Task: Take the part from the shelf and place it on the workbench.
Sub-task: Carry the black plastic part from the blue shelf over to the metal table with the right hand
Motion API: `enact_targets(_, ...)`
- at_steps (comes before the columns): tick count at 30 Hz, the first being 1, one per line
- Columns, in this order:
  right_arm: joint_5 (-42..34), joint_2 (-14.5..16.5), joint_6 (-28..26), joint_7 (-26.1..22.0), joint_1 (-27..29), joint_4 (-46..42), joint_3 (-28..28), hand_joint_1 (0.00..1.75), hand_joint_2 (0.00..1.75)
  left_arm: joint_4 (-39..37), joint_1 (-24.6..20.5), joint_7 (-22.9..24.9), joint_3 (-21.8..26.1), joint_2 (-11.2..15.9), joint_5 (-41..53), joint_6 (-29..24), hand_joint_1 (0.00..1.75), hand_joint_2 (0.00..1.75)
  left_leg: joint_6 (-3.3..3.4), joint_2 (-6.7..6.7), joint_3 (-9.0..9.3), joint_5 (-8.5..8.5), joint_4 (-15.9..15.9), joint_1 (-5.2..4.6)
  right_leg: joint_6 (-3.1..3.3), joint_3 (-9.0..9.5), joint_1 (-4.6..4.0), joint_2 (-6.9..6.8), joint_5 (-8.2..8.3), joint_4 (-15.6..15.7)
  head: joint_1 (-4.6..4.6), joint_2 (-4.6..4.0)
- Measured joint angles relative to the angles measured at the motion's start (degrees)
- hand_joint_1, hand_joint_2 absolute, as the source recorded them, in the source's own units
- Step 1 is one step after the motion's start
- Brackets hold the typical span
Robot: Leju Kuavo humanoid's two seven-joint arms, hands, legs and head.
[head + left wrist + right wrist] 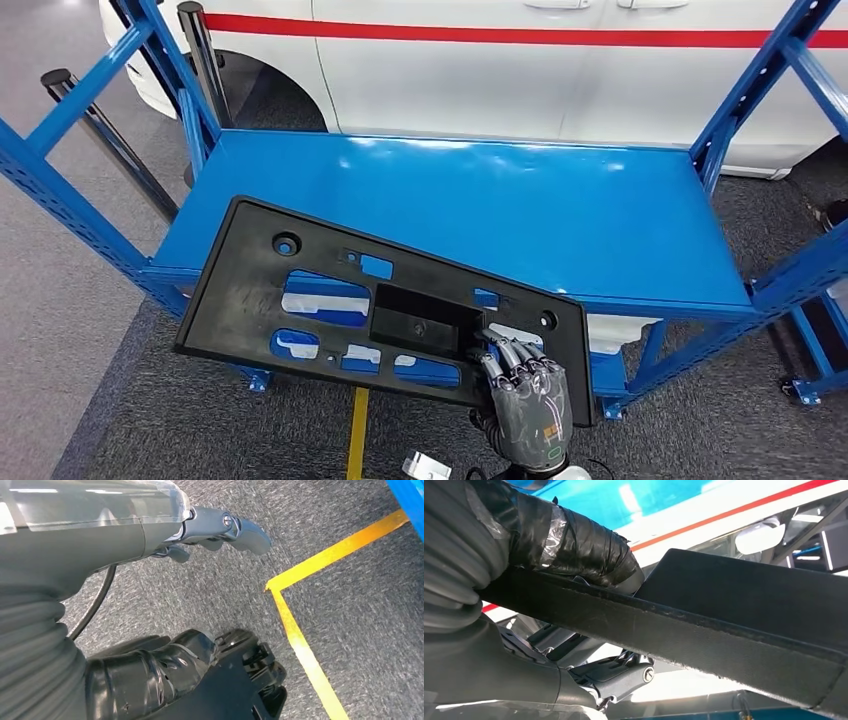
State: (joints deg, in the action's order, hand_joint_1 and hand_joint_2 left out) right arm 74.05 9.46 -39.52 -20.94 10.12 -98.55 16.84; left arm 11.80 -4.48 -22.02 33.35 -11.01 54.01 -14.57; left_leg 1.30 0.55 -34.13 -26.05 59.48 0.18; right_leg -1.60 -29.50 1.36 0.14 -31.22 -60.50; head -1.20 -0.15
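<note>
My right hand (522, 400) grips the near edge of the black part (380, 310), which is held up tilted in the air in front of the blue shelf (560, 200). My left hand (220, 530) hangs empty by the floor, fingers loosely apart. I'd hold it level — one-handed, the far end may sag.

A car workshop or assembly floor: a blue steel rack (470, 200) stands on grey carpet (60, 260) marked with yellow tape (300, 640), and a white car (520, 70) with a red stripe is parked just beyond it.
</note>
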Motion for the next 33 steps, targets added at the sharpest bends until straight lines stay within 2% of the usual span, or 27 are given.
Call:
enact_targets(3,0.0,0.0,0.0,0.0,0.0,0.0,-0.2,1.75,1.75,0.0,0.1,0.0,0.0,0.0,0.0,0.0,0.0,1.75,-1.22,-0.13,-0.76,0.37,0.2,0.19,1.7,-1.04,-0.25,-0.02,1.08,0.5,0.0,0.0)
enact_targets(4,0.0,0.0,0.0,0.0,0.0,0.0,-0.2,1.75,1.75,0.0,0.2,0.0,0.1,0.0,0.0,0.0,0.0,1.75,-1.53,-0.2,-1.32,-0.81,1.1,0.32,2.37,-1.58,-0.24,-0.11,1.66,0.7,0.0,0.0)
enact_targets(6,0.0,0.1,0.0,0.0,0.0,0.0,-0.2,1.75,1.75,0.0,0.2,0.0,0.1,0.0,0.1,0.0,0.0,1.75,-1.96,-0.28,-3.03,-5.61,5.9,0.48,3.29,-2.86,-0.34,-0.29,2.83,0.9,0.03,0.0)
enact_targets(7,0.0,0.1,0.0,0.0,0.0,0.0,-0.3,1.75,1.75,0.0,0.2,0.0,0.1,0.0,0.1,0.0,0.0,1.75,-2.1,-0.29,-3.89,-8.18,9.3,0.49,3.5,-3.55,-0.48,-0.37,3.36,0.9,0.03,0.0)
enact_targets(8,0.0,0.2,0.0,0.0,0.0,0.1,-0.3,1.75,1.75,0.0,0.2,0.0,0.1,0.0,0.1,0.0,0.0,1.75,-2.17,-0.28,-4.45,-9.78,12.5,0.5,3.58,-4.26,-0.65,-0.43,3.87,0.8,0.03,0.0)
enact_targets(9,0.0,0.2,0.0,0.0,0.0,0.1,-0.3,1.75,1.75,0.0,0.2,0.0,0.1,0.0,0.1,0.0,0.0,1.75,-2.15,-0.28,-4.4,-10.11,14.6,0.49,3.63,-4.95,-0.8,-0.5,4.38,0.8,0.03,0.0)
enact_targets(10,0.0,0.2,0.0,0.0,0.0,0.1,-0.3,1.75,1.75,0.0,0.2,0.0,0.1,0.0,0.1,0.0,0.0,1.75,-2.04,-0.28,-3.49,-9.2,14.8,0.48,3.62,-5.65,-0.91,-0.53,4.88,0.6,0.03,0.0)
enact_targets(11,0.0,0.2,0.0,0.0,0.0,0.1,-0.3,1.75,1.75,0.0,0.2,0.0,0.1,0.0,0.1,0.0,0.0,1.75,-1.84,-0.29,-1.58,-7.53,13.0,0.44,3.58,-6.32,-0.99,-0.53,5.36,0.5,0.03,0.0)
enact_targets(12,0.0,0.2,0.0,0.0,0.0,0.1,-0.3,1.75,1.75,0.0,0.2,0.1,0.1,0.0,0.1,0.0,0.0,1.75,-1.54,-0.31,1.14,-5.95,9.6,0.36,3.51,-6.87,-1.03,-0.52,5.79,0.3,0.03,0.0)
enact_targets(13,0.0,0.2,0.0,0.0,0.0,0.1,-0.3,1.75,1.75,0.0,0.1,0.1,0.1,0.0,0.1,0.0,0.0,1.75,-1.17,-0.32,4.09,-5.25,5.3,0.18,3.34,-7.33,-1.08,-0.5,6.2,0.2,0.04,0.0)
enact_targets(14,0.0,0.2,0.0,0.0,0.0,0.1,-0.3,1.75,1.75,0.0,0.0,0.1,0.1,0.0,0.1,0.0,0.0,1.75,-0.87,-0.33,6.64,-5.21,1.4,0.01,3.08,-7.62,-1.11,-0.51,6.62,0.1,0.03,0.0)
enact_targets(15,0.0,0.2,0.0,0.0,0.0,0.1,-0.3,1.75,1.75,0.0,-0.1,0.1,0.2,0.0,0.1,0.0,0.0,1.75,-0.6,-0.35,8.21,-5.54,-1.3,-0.2,2.76,-7.74,-1.08,-0.57,7.08,0.2,0.03,0.0)
enact_targets(16,0.0,0.2,0.0,0.0,0.0,0.1,-0.3,1.75,1.75,0.0,-0.1,0.1,0.2,0.0,0.1,0.0,0.0,1.75,-0.35,-0.35,8.85,-5.83,-2.8,-0.39,2.4,-7.78,-1.03,-0.64,7.6,0.4,0.03,0.0)
enact_targets(18,0.0,0.3,0.0,0.1,0.1,0.1,-0.3,1.75,1.75,0.0,-0.1,0.0,0.4,0.0,0.1,-0.1,0.0,1.75,0.18,-0.22,8.53,-4.77,-3.7,-0.35,1.71,-7.84,-0.92,-0.69,8.27,0.8,0.0,0.0)
enact_targets(19,-0.1,0.3,0.0,0.1,0.1,0.1,-0.3,1.75,1.75,0.0,-0.1,0.0,0.4,0.0,0.1,-0.1,0.0,1.75,0.56,-0.09,8.16,-4.02,-4.0,-0.23,1.43,-8.08,-0.9,-0.61,7.45,0.4,-0.02,0.0)
enact_targets(20,-0.1,0.3,0.0,0.1,0.1,0.1,-0.3,1.75,1.75,0.0,-0.1,0.0,0.5,0.0,0.1,-0.1,0.0,1.75,0.92,0.06,7.62,-3.22,-4.3,-0.11,1.18,-8.56,-0.88,-0.51,5.52,-0.9,-0.05,0.0)
enact_targets(21,-0.1,0.3,0.0,0.1,0.1,0.2,-0.3,1.75,1.75,0.0,-0.1,0.0,0.5,0.0,0.1,-0.1,0.0,1.75,1.21,0.2,6.93,-2.56,-4.4,-0.06,0.98,-9.26,-0.77,-0.42,2.6,-3.5,-0.07,0.0)
enact_targets(22,-0.2,0.3,0.0,0.1,0.1,0.2,-0.3,1.75,1.75,0.0,-0.1,0.0,0.5,0.0,0.1,-0.2,0.0,1.75,1.43,0.24,6.13,-1.96,-4.2,-0.12,0.74,-10.07,-0.69,-0.36,-0.38,-6.9,-0.08,0.0)
enact_targets(23,-0.2,0.3,0.0,0.1,0.1,0.2,-0.3,1.75,1.75,0.0,-0.1,0.0,0.5,0.0,0.1,-0.2,0.0,1.75,1.49,0.29,5.25,-1.41,-4.0,-0.18,0.51,-10.74,-0.6,-0.35,-2.48,-10.5,-0.08,0.0)
enact_targets(24,-0.2,0.3,0.0,0.2,0.2,0.2,-0.3,1.75,1.75,0.0,-0.1,0.0,0.6,0.0,0.1,-0.2,0.0,1.75,1.45,0.34,4.31,-0.9,-3.6,-0.21,0.29,-10.96,-0.5,-0.34,-3.17,-13.3,-0.08,0.0)
enact_targets(25,-0.2,0.3,0.0,0.2,0.2,0.2,-0.3,1.75,1.75,0.0,-0.1,0.0,0.6,0.0,0.1,-0.2,0.0,1.75,1.35,0.37,3.31,-0.46,-3.2,-0.21,0.09,-10.47,-0.38,-0.35,-2.47,-14.5,-0.08,0.0)
enact_targets(26,-0.2,0.3,0.0,0.2,0.2,0.2,-0.3,1.75,1.75,0.0,-0.1,0.0,0.7,0.0,0.1,-0.2,0.0,1.75,1.21,0.39,2.24,-0.11,-2.6,-0.19,-0.06,-9.07,-0.21,-0.35,-0.9,-13.8,-0.08,0.0)
enact_targets(27,-0.2,0.3,0.0,0.2,0.2,0.2,-0.3,1.75,1.75,0.0,-0.1,0.0,0.7,0.0,0.1,-0.2,0.0,1.75,1.02,0.38,1.21,0.15,-2.0,-0.16,-0.2,-6.72,0.0,-0.36,0.66,-11.3,-0.08,0.0)
enact_targets(28,-0.3,0.3,0.0,0.2,0.1,0.2,-0.3,1.75,1.75,0.0,-0.1,0.0,0.7,0.0,0.1,-0.2,0.0,1.75,0.79,0.35,0.25,0.35,-1.3,-0.18,-0.27,-4.04,0.11,-0.36,1.17,-7.9,-0.08,0.0)
enact_targets(30,-0.3,0.3,0.0,0.3,0.0,0.2,-0.4,1.75,1.75,0.0,-0.1,0.0,0.9,0.0,0.2,-0.2,0.0,1.75,0.18,0.29,-1.05,0.83,-0.2,-0.26,0.18,-0.04,-0.04,-0.25,0.22,-1.6,-0.03,0.0)
enact_targets(31,-0.3,0.3,0.0,0.3,0.0,0.2,-0.4,1.75,1.75,0.0,-0.1,0.0,0.9,0.0,0.2,-0.3,0.0,1.75,-0.17,0.27,-1.39,1.19,0.1,-0.29,0.62,0.53,-0.27,-0.19,-0.48,-0.1,-0.01,0.0)
enact_targets(33,-0.3,0.3,0.0,0.3,0.0,0.2,-0.4,1.75,1.75,0.0,-0.1,0.0,1.0,0.0,0.2,-0.3,0.0,1.75,-0.97,0.21,-1.82,1.76,0.2,-0.1,1.81,-0.04,-0.46,-0.25,0.06,0.5,0.0,0.0)
